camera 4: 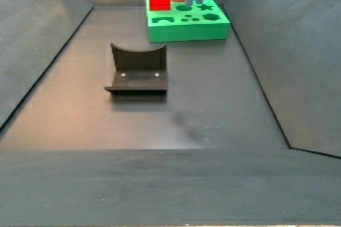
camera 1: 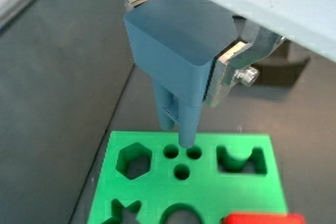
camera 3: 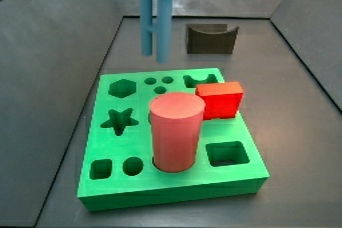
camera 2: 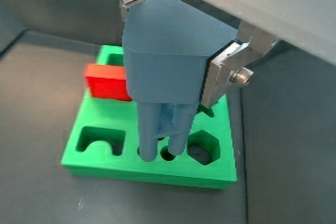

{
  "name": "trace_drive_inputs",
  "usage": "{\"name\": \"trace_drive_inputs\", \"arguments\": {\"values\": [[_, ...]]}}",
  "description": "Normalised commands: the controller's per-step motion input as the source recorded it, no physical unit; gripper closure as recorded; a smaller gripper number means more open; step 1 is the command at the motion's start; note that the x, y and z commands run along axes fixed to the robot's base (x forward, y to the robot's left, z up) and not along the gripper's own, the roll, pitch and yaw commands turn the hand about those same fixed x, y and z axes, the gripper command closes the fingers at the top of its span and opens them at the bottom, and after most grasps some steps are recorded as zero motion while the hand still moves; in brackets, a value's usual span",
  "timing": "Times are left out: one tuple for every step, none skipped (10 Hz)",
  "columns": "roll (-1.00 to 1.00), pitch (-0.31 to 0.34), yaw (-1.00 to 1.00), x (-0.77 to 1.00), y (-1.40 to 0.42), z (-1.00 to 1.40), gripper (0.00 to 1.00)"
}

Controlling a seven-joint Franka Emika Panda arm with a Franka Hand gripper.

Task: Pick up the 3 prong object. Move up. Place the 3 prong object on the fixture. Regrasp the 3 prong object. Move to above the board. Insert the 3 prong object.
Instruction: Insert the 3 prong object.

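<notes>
Now the gripper point(camera 2: 184, 66) hangs above the board point(camera 2: 98, 154), its silver fingers point(camera 2: 226, 71) clamped on the house-like body of the 3 prong object point(camera 2: 164, 56), which is held off the surface. The piece's long axis runs straight down from the gripper, and in both wrist views the prongs point at the cluster of three small round holes point(camera 1: 183, 158) directly beneath. The coming move looks like a straight descent, so what matters is whether each prong tip sits over its own hole; that seems close, but the prong tips partly cover the holes, so exact alignment cannot be judged. In a side view the gripper is cut off at the frame edge. The fixture point(camera 3: 211, 38) stands empty, well beyond the board and away from the gripper.
</notes>
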Motion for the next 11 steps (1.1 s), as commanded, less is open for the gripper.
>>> {"name": "trace_drive_inputs", "arguments": {"values": [[-0.03,-0.010,-0.01,0.00,0.00,0.00,1.00],[0.00,0.000,0.00,0.00,0.00,-0.02,1.00],[-0.15,-0.031,-0.18,0.00,0.00,-0.35,1.00],[-0.32,-0.111,-0.42,-0.03,0.00,-0.44,1.00],[-0.28,-0.134,-0.53,-0.10,0.00,-0.35,1.00],[-0.07,-0.064,-0.29,-0.13,0.00,-0.09,1.00],[0.00,-0.020,-0.19,-0.10,0.00,-0.03,1.00],[-0.13,-0.160,-0.36,-0.13,-0.10,-0.20,1.00],[-0.16,-0.174,-0.34,-0.15,-0.10,-0.12,1.00],[-0.12,-0.137,-0.24,-0.02,-0.10,0.00,1.00],[-0.06,-0.071,-0.08,0.04,-0.09,0.00,1.00]]}}
